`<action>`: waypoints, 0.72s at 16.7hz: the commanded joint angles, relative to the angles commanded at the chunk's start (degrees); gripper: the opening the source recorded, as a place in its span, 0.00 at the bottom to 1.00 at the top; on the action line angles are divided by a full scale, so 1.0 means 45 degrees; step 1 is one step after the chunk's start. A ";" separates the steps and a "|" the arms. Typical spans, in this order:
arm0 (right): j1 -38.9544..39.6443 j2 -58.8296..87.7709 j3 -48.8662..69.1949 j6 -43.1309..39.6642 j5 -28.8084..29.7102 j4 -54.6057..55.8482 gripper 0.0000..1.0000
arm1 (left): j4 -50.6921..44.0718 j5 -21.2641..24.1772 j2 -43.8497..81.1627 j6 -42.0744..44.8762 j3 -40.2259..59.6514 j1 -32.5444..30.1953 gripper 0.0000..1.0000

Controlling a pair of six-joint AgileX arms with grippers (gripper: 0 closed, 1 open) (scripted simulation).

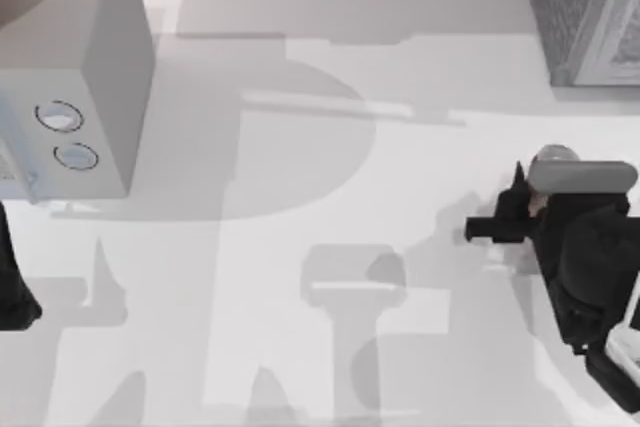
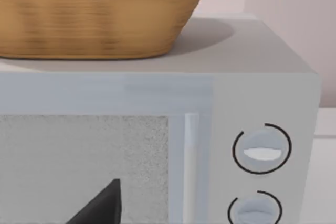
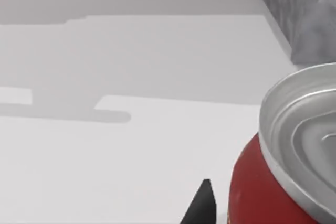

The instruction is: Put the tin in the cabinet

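The tin (image 3: 273,192) is seen at three o'clock on the table (image 1: 330,247), beside the right gripper (image 1: 515,209); whether the jaws grasp it cannot be told. The cabinet (image 1: 570,7) stands at one o'clock. The left arm (image 1: 12,287) is parked at nine o'clock.

1. Pale smooth box (image 1: 75,77) w/ two round ring knobs (image 2: 261,149), at table's (image 1: 300,247) far left.
2. Wicker basket (image 2: 94,14) sits on top of box (woven, tan).
3. White tabletop, shadows across it.
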 joint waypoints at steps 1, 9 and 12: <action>0.0000 0.0000 0.0000 0.0000 0.0000 0.0000 0.17 | 0.0000 0.0000 0.0000 0.0000 0.0000 0.0000 1.00; 0.0000 0.0000 0.0000 0.0000 0.0000 0.0000 0.00 | 0.0000 0.0000 0.0000 0.0000 0.0000 0.0000 1.00; 0.0011 -0.0017 -0.0015 0.0012 0.0005 0.0000 0.00 | 0.0000 0.0000 0.0000 0.0000 0.0000 0.0000 1.00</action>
